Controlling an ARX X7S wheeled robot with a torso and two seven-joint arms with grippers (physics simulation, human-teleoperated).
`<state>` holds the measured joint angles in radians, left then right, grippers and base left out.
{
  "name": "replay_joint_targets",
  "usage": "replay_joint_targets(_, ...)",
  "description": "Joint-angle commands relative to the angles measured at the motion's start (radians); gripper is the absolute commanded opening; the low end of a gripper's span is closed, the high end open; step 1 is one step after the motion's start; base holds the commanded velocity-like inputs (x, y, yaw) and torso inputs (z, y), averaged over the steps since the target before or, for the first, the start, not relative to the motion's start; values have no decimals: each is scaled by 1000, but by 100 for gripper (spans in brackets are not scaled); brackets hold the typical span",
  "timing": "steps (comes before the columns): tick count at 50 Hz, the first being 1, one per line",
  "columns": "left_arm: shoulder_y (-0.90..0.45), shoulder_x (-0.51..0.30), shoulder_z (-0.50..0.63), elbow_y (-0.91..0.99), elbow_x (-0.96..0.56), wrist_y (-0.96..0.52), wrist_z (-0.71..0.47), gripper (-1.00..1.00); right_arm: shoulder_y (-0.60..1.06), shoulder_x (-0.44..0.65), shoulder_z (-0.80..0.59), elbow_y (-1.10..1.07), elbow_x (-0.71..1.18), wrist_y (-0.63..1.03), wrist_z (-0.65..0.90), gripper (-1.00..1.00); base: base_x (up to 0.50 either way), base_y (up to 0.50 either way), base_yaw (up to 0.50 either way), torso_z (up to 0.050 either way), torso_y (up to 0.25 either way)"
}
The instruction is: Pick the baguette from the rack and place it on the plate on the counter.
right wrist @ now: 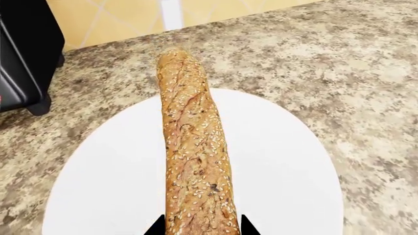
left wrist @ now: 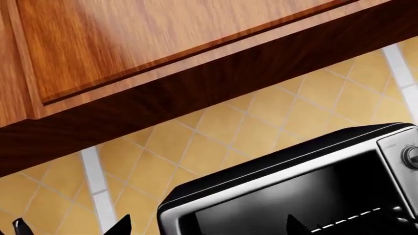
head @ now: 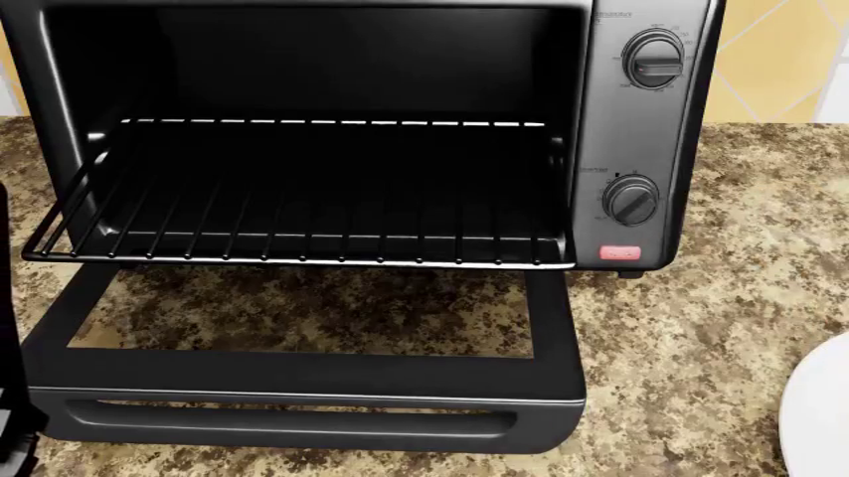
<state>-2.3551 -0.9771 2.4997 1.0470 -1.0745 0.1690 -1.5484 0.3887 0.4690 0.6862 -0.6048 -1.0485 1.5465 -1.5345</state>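
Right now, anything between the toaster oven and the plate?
Only bare counter between the toaster oven and the plate in the head view. The right wrist view agrees; the baguette lies over the plate.

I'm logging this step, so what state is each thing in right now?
Oven door: open, lying flat on the counter.
Rack: pulled partly out, nothing on it.
Baguette: off the rack, lying across the plate, one end past its rim.
Right claw: fingertips either side of the baguette's near end; whether they clamp it is unclear.
Left claw: open, holding nothing.
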Motion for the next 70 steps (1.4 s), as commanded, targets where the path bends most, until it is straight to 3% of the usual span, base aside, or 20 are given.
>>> replay_joint_targets(1, 0, 10, -2, 0, -6, 0, -5, 100, 6, -33, 31, 49, 32, -56, 50, -100, 0, 0, 0, 0, 0)
replay_joint_targets(16, 0, 7, 17, 0, 8, 6, -10, 100, 19, -60, 29, 63, 49, -84, 85, -100, 0, 0, 0, 0, 0)
replay_joint_targets(17, 0, 8, 16, 0, 7, 6, -10, 100, 15, -58, 21, 57, 44, -81, 81, 100, 0, 0, 0, 0, 0)
replay_joint_targets(31, 0, 18, 44, 0, 22, 26, -18, 100, 38, 2, -73, -56, -58, 23, -35, 100, 0, 0, 0, 0, 0)
replay_joint_targets(55, 0, 17, 72, 0, 40, 54, -19, 100, 10, -46, -171, -442, -37, 24, -36, 100, 0, 0, 0, 0, 0)
replay_joint_targets(70, 0, 32, 88, 0, 47, 66, -21, 100, 203, -78, -460, -442, -197, 24, -36, 100, 0, 0, 0, 0, 0)
